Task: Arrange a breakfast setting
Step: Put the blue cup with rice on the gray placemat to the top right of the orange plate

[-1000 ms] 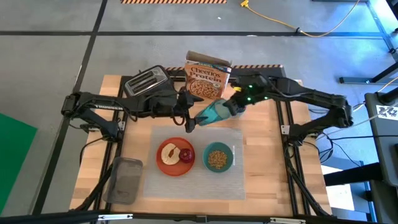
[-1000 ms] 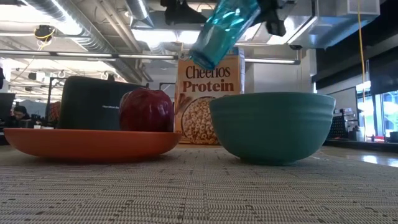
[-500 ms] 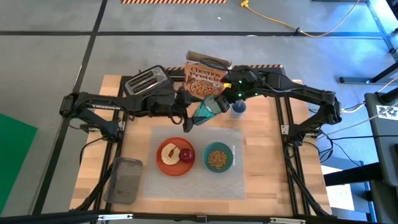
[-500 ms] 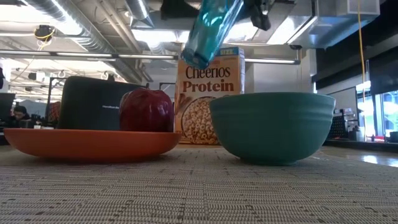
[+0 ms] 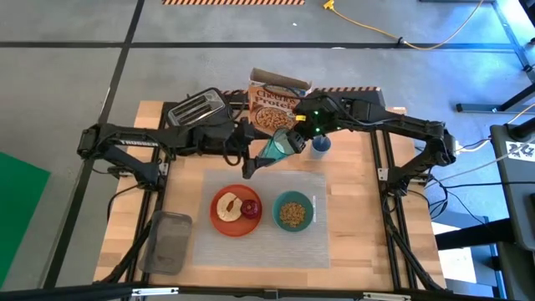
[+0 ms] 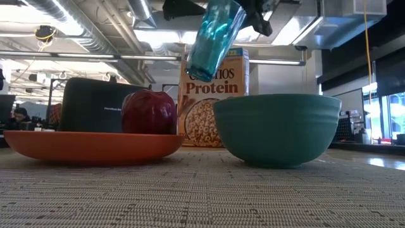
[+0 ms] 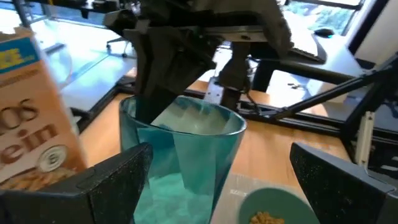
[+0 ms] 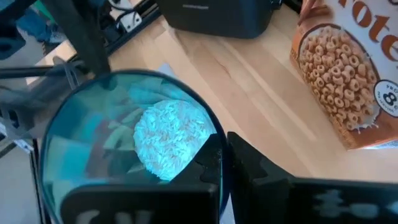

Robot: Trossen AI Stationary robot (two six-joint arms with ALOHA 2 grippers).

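Above the tabletop (image 5: 351, 180), between cereal box (image 5: 276, 104) and placemat (image 5: 322, 238), your right tool (image 8: 221, 165) pinches the tilted tumbler (image 5: 278, 148) by its rim, fingers pressed together on the wall. Your left tool (image 7: 221, 180) waits spread either side. Judge it light, stiff, slick plastic; take it round the body.

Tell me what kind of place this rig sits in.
Probably a robotics lab or workshop, not a kitchen: exposed ceiling ducts, a bare grey concrete floor with a yellow cable trailing across it, and desks with office chairs beyond the table.
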